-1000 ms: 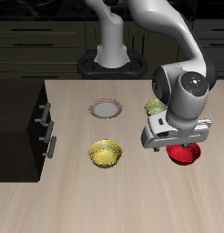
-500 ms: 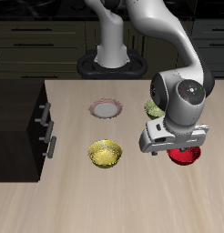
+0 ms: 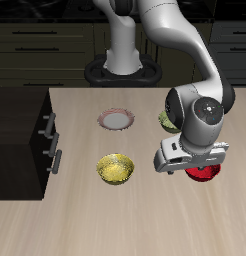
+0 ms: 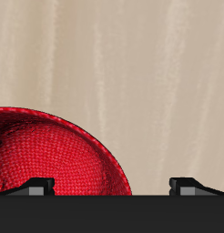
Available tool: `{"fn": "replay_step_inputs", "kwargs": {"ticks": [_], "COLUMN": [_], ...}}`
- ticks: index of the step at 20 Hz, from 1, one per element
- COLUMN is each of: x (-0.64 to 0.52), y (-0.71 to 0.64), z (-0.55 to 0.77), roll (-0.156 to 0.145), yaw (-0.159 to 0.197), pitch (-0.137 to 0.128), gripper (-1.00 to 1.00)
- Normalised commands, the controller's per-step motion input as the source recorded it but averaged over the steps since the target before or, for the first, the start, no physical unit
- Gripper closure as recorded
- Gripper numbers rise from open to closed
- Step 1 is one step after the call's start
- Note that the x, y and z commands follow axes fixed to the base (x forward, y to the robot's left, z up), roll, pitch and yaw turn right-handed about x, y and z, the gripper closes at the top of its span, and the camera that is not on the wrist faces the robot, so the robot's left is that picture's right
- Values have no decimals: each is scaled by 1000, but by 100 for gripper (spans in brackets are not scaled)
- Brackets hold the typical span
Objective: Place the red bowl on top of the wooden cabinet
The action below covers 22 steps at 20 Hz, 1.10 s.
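Observation:
The red bowl [image 3: 205, 173] sits on the light tabletop near the front, partly hidden under my gripper [image 3: 196, 166] in the exterior view. In the wrist view the red bowl [image 4: 50, 155] is close below. My gripper [image 4: 114, 187] is open; one fingertip [image 4: 36, 187] is over the bowl's inside and the other fingertip [image 4: 191, 186] is over bare table, so the bowl's rim lies between them. Whether the fingers touch the bowl cannot be told. The wooden cabinet [image 3: 20, 135], very dark with silver handles [image 3: 55, 162], stands at the table's far side from the bowl.
A yellow textured bowl [image 3: 116, 168] sits between the red bowl and the cabinet. A pale plate [image 3: 116, 119] lies farther back. An olive-green bowl [image 3: 168, 120] is partly hidden behind my arm. The robot base [image 3: 123, 68] stands at the back.
My gripper has come down a little toward the red bowl and shifted slightly toward the table's front edge. The bowls and plate have not moved.

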Motion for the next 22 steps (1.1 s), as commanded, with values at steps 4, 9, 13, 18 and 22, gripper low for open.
{"fn": "replay_step_inputs", "kwargs": {"ticks": [4,9,13,18,22], "x": [-24,-57,-63,-63,-26], "y": [19,26,-17,58,40], "z": [-64,-143,-61,35,9], "roll": [18,19,77,22,22], "yaw": [-20,-10,-76,43,3], "pitch": [35,49,20,-53,12], "gripper": [-100,-100,100,100,100]}}
